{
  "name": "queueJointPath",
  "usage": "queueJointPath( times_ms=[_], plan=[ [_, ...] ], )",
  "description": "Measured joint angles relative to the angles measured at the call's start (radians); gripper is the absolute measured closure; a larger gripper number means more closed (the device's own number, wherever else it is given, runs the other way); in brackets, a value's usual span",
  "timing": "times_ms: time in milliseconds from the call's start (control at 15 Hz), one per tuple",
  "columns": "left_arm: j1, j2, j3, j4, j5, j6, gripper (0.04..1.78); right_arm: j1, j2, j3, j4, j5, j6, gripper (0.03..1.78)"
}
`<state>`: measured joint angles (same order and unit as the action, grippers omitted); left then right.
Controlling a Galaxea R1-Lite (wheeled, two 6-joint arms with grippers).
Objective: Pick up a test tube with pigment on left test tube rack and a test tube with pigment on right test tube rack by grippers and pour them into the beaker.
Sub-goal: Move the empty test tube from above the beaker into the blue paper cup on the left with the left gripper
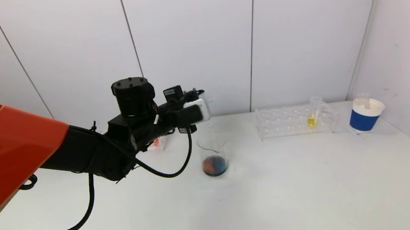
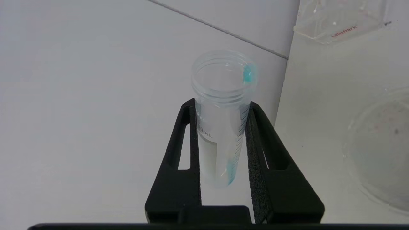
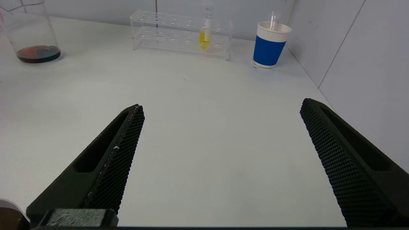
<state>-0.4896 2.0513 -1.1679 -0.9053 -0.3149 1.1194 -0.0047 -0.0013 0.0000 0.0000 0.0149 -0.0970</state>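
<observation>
My left gripper (image 1: 202, 95) is raised over the table, just above and behind the glass beaker (image 1: 214, 157), which holds dark red and blue liquid. In the left wrist view the gripper (image 2: 221, 103) is shut on a clear test tube (image 2: 220, 134) that is almost empty, with only blue traces at its rim and tip; the beaker (image 2: 380, 147) shows beside it. The right rack (image 1: 295, 121) holds a tube with yellow pigment (image 1: 311, 117). My right gripper (image 3: 222, 105) is open and empty, low over the table, well short of the rack (image 3: 179, 32) and the yellow tube (image 3: 206, 35).
A blue and white paper cup (image 1: 365, 115) with a tube in it stands right of the right rack, near the side wall. The left rack (image 1: 157, 142) is mostly hidden behind my left arm. A black cable hangs from the left arm over the table.
</observation>
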Motion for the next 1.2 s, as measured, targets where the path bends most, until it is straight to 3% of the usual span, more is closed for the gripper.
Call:
queueJointPath(
  times_ms=[933,1200],
  plan=[
    [-0.035,-0.057,-0.003,-0.015,0.335,-0.686,1.38,0.0,0.0,0.0,0.0,0.0,0.0,0.04],
    [-0.031,-0.071,0.019,-0.022,0.427,-0.766,1.38,0.0,0.0,0.0,0.0,0.0,0.0,0.04]
  ],
)
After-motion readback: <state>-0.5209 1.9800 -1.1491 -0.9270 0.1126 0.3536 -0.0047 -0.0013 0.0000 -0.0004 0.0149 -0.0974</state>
